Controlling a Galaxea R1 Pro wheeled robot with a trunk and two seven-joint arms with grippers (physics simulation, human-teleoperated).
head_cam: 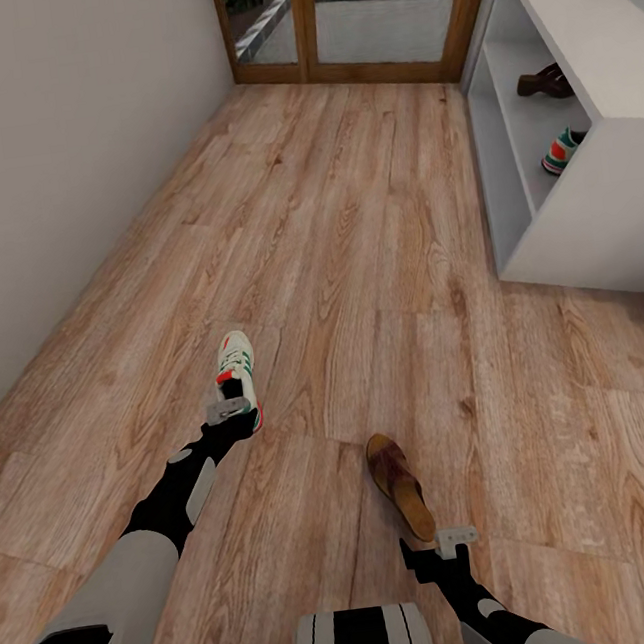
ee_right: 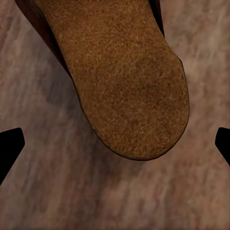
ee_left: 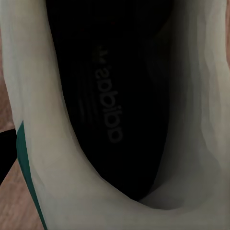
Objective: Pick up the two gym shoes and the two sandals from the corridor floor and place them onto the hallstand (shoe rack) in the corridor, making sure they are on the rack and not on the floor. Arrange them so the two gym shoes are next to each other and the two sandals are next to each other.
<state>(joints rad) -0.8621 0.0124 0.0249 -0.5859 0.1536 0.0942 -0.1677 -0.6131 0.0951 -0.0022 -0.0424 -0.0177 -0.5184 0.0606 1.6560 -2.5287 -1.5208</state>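
One gym shoe (head_cam: 237, 373) lies on the corridor floor (head_cam: 354, 258), toe pointing away. My left gripper (head_cam: 230, 421) hangs over its heel. The left wrist view looks straight down into the shoe's dark opening (ee_left: 105, 96); one black fingertip (ee_left: 6, 155) stands outside the cream collar, spread wide. One brown sandal (head_cam: 399, 483) lies to the right. My right gripper (head_cam: 433, 558) is open just above its heel end (ee_right: 129, 91), with both fingertips apart over the planks. On the hallstand (head_cam: 591, 213) at the right, a second sandal (head_cam: 545, 83) and a second gym shoe (head_cam: 563, 151) sit on a shelf.
A grey wall (head_cam: 58, 143) runs along the left. A wood-framed glass door (head_cam: 365, 14) closes the far end of the corridor. Open wood flooring stretches between the shoes and the hallstand.
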